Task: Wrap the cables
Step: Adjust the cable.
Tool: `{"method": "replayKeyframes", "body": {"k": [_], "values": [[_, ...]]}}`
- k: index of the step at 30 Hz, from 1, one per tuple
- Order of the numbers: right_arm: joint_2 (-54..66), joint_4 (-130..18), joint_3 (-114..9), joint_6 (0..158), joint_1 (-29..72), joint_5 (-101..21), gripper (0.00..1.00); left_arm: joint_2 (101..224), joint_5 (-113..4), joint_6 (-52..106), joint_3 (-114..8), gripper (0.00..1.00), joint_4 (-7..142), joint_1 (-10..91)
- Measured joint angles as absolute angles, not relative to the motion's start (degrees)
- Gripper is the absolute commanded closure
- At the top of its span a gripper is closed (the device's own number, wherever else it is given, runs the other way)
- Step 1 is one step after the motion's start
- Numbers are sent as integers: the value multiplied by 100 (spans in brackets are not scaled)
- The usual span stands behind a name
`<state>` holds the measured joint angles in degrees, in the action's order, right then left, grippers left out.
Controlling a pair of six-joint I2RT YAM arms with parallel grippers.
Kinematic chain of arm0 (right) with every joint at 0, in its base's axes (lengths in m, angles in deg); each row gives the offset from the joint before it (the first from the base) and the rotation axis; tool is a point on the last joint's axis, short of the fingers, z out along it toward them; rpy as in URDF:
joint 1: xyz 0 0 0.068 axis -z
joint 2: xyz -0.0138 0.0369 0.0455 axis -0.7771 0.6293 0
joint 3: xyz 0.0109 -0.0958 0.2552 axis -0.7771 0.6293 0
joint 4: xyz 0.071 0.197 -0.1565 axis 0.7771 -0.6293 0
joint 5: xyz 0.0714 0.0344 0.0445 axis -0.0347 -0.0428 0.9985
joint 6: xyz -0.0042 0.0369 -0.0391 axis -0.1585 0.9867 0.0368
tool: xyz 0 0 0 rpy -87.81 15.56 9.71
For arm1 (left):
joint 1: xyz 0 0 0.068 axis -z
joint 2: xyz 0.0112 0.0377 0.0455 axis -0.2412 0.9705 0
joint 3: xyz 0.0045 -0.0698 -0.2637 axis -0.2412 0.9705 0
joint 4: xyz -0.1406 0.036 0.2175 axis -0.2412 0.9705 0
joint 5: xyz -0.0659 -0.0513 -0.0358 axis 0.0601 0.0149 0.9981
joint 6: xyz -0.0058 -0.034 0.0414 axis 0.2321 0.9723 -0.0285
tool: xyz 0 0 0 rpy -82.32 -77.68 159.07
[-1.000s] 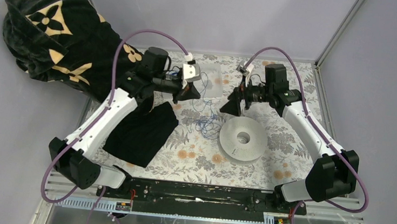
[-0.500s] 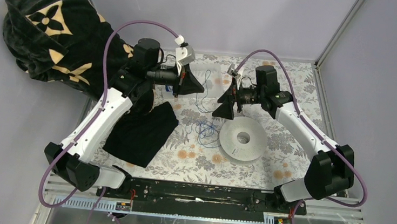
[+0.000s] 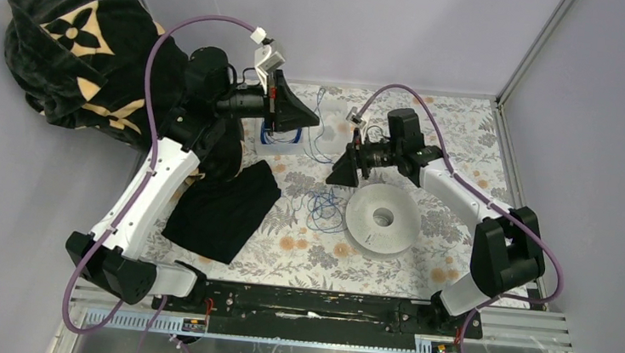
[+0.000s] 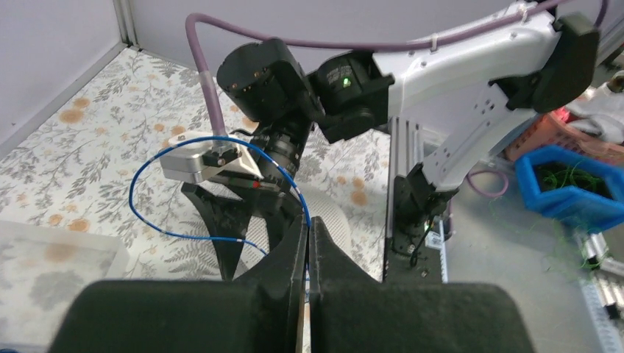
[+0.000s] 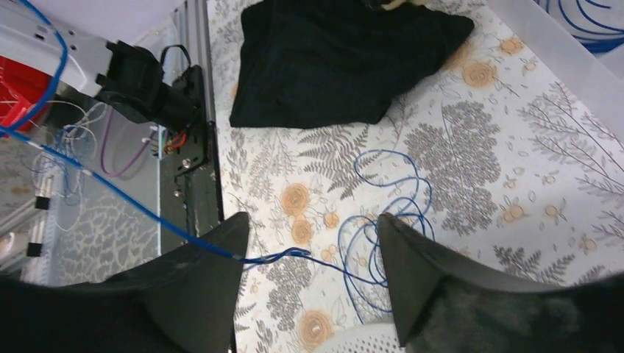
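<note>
Pinching cable (image 5: 147,208), left jaws, crossing right jaws

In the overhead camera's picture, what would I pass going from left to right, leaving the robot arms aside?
patterned black jacket → black cloth → blue cables → white reel
</note>
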<state>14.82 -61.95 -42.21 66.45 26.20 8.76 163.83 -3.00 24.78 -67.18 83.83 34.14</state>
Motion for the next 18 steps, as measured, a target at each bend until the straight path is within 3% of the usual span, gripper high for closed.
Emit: {"method": "replayKeyframes", "body": {"k": [6,14,18], "values": [[1652,-5766,-4323,7152,2504,904,98,16304,-119,3160,-6431,100,7773,3065],[1621,-6769,-5665,6774,2638,-871,100,16112,-178,3197,-6473,100,7780,1884],[1226,-7056,-6273,6595,2716,-1909,100,16110,-1056,3193,-6643,100,8042,1688]]}}
